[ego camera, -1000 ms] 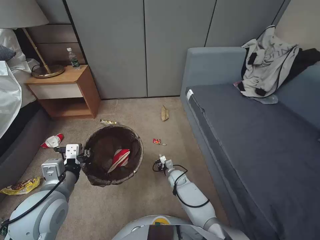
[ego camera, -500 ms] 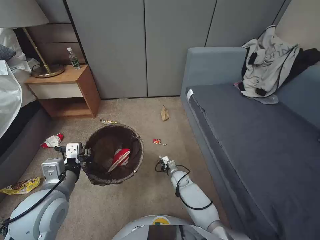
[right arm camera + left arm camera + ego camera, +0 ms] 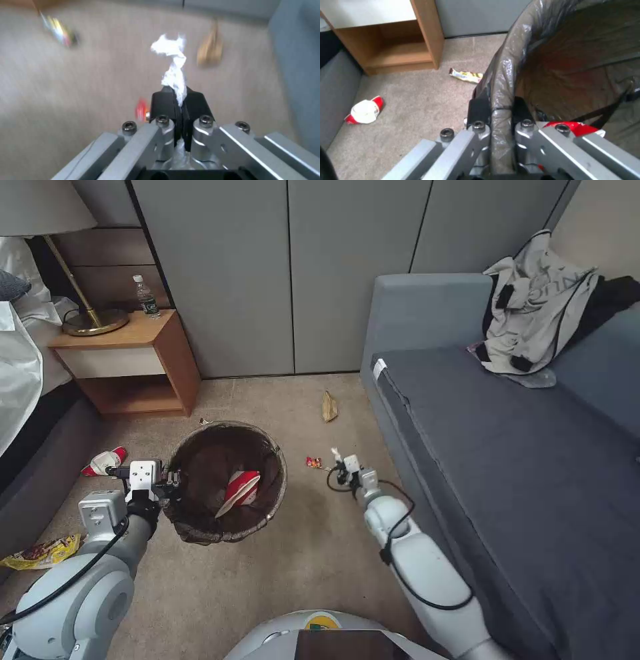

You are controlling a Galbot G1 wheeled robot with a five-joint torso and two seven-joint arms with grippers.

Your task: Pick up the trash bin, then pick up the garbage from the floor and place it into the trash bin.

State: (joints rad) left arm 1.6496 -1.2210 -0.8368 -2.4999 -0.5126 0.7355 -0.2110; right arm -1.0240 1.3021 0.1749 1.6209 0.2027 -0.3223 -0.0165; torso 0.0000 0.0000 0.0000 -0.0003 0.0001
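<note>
Head view: left gripper (image 3: 175, 485) clamped on bin (image 3: 267, 507) rim, 1 red-white carton (image 3: 239, 492) inside. Right gripper (image 3: 338, 460) pinched on white scrap (image 3: 172, 65), above carpet (image 3: 300, 553) near red wrapper (image 3: 313, 463), between bin and sofa (image 3: 520, 460).

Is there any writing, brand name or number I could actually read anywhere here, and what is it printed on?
None can be read.
water bottle on the nightstand: green label, print too small.
yellow wrapper on the carpet: print too small.
red-and-white carton in the trash bin: markings not legible.
striped wrapper on the carpet: print blurred.
clothes on the sofa: faint marks, not legible.
</note>
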